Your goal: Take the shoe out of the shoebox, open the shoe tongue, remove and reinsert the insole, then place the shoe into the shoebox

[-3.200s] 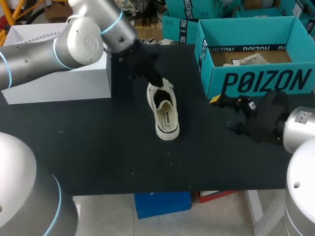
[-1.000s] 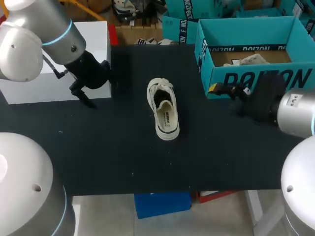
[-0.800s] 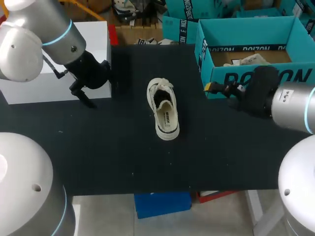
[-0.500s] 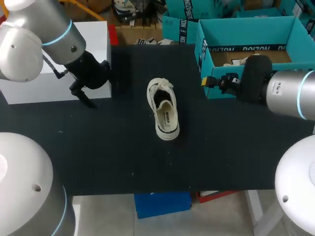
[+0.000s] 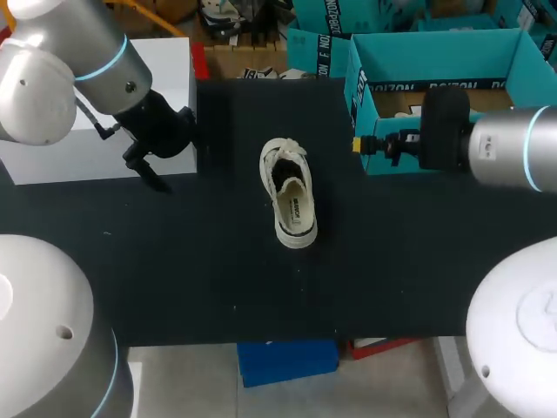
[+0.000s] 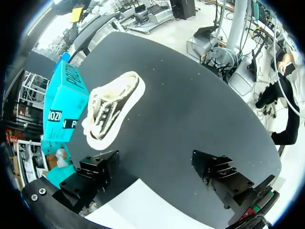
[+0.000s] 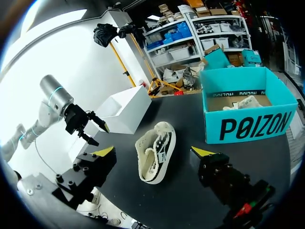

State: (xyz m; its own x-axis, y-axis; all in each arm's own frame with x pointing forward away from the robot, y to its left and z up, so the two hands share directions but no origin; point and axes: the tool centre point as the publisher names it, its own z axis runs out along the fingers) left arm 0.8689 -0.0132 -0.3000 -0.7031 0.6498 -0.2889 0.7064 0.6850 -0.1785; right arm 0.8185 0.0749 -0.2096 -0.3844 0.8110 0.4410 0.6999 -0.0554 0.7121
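Observation:
A cream low-top shoe (image 5: 291,202) with a dark inside lies on the black table (image 5: 200,279), heel toward the front edge. The teal shoebox (image 5: 393,48) stands open at the back right. My right gripper (image 5: 361,145) hovers in front of the box's near left corner, to the right of the shoe, open and empty. In the right wrist view the shoe (image 7: 155,150) lies ahead of the gripper (image 7: 152,151), beyond its spread fingers, beside the shoebox (image 7: 245,125). My left gripper (image 5: 146,171) is open by the white box, well left of the shoe (image 6: 112,109).
A white box (image 5: 96,152) stands at the table's back left, right behind my left gripper (image 6: 157,164). A pale object (image 7: 240,102) lies inside the shoebox. More teal boxes stand behind the table.
My left arm let go of the shoe earlier, drew back to the white box and now holds still. My right arm has swung left, along the shoebox front toward the shoe.

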